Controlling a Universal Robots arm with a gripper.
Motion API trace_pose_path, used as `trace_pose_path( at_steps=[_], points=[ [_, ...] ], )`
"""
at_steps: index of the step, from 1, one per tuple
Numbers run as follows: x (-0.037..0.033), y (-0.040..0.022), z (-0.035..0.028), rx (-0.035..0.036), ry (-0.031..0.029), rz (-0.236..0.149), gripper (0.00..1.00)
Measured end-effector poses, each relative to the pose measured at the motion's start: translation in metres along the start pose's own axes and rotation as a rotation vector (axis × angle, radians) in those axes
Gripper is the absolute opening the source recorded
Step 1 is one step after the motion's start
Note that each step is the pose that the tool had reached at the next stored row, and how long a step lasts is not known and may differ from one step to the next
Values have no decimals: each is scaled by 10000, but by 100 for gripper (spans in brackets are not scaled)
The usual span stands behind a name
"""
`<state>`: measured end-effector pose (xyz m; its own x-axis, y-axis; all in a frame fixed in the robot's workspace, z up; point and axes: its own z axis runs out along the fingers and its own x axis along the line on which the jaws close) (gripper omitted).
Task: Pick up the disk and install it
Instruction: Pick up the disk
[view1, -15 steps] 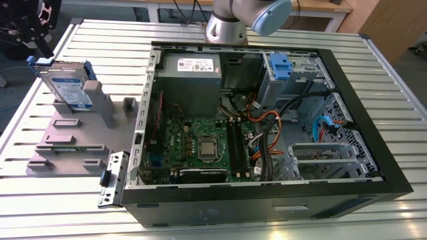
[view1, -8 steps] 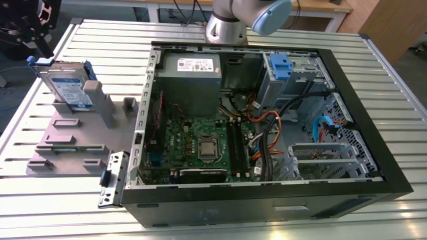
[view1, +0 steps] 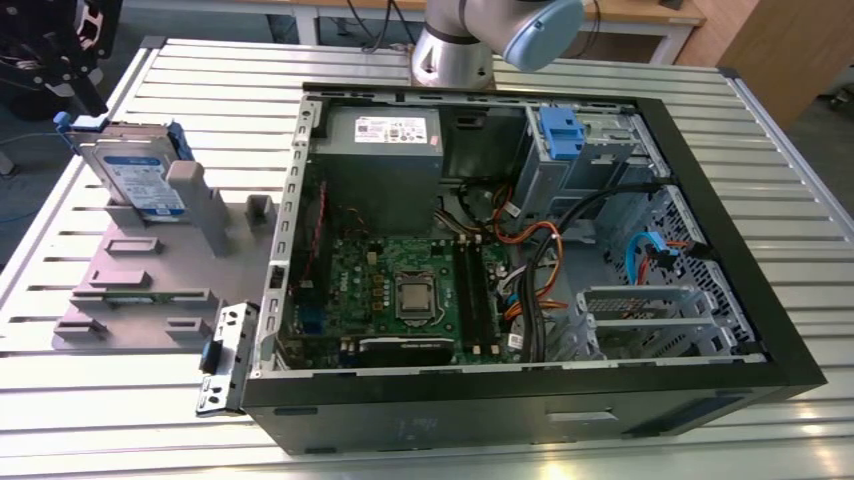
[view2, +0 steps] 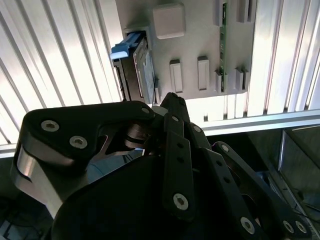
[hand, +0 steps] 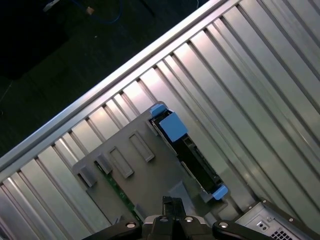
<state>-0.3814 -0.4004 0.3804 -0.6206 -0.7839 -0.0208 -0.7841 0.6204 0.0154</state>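
Note:
The disk (view1: 134, 175) stands on edge in a slot of the grey holder block (view1: 147, 290), on the table at the exterior view's left. It is silver with a white-and-blue label and a blue carrier bracket. In both wrist views I look down on its top edge (hand: 192, 155) (view2: 142, 70), with the blue bracket ends showing. My gripper (hand: 170, 204) hangs above the holder block (hand: 135, 170), apart from the disk. Its black fingers (view2: 172, 107) meet at the tips and hold nothing.
The open computer case (view1: 534, 260) lies on the slatted metal table (view1: 120, 400) beside the holder. Inside are a grey power supply (view1: 380, 140), a motherboard (view1: 414, 290), cables, and a drive cage with a blue latch (view1: 561, 135). The arm's base (view1: 454, 50) stands behind the case.

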Motion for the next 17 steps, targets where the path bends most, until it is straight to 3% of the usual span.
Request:
trace_pose_path(
  at_steps=[17],
  points=[
    [0,0,0,-6,5,-282,11]
  ],
)
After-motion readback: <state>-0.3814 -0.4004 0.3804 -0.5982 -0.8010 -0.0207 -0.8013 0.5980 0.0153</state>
